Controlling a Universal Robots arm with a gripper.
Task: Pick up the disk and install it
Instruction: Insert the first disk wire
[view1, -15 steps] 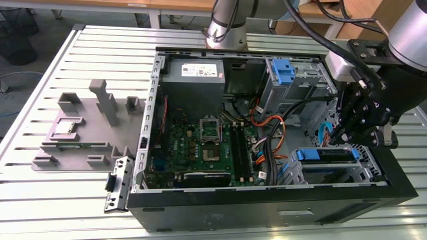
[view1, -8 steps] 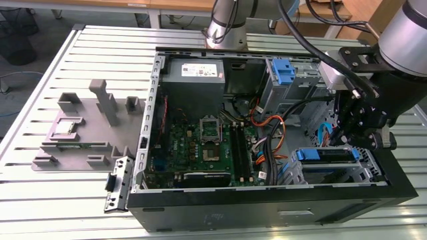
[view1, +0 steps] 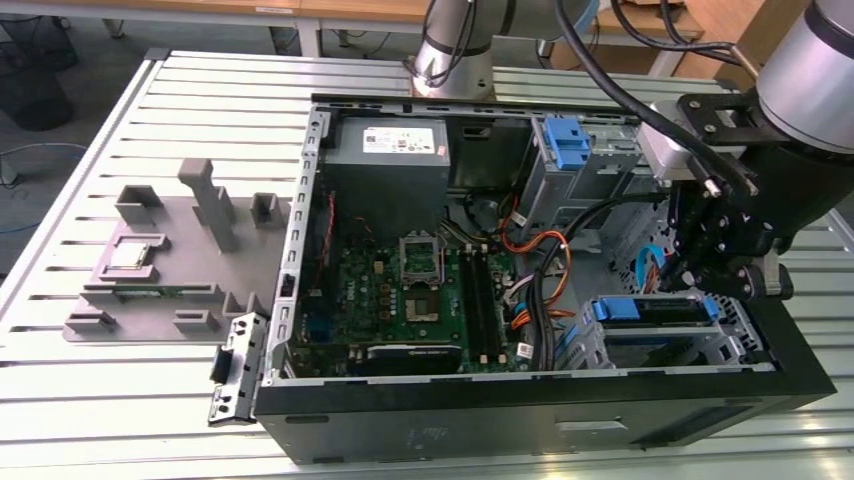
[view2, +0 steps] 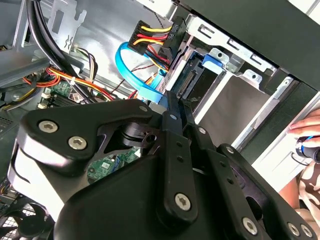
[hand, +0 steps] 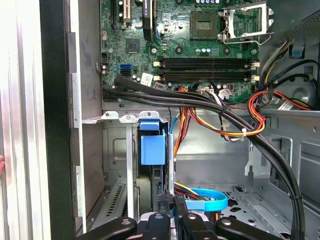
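slatted bench (view1: 134, 400), open computer case (view1: 534, 410) — gripper (hand: 173, 204) closed, just beside the disk (hand: 152, 147).

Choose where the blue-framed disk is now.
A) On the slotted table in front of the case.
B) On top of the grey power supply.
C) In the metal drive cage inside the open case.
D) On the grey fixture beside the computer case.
C: in the first wrist view the disk sits between the walls of the drive cage inside the computer case.
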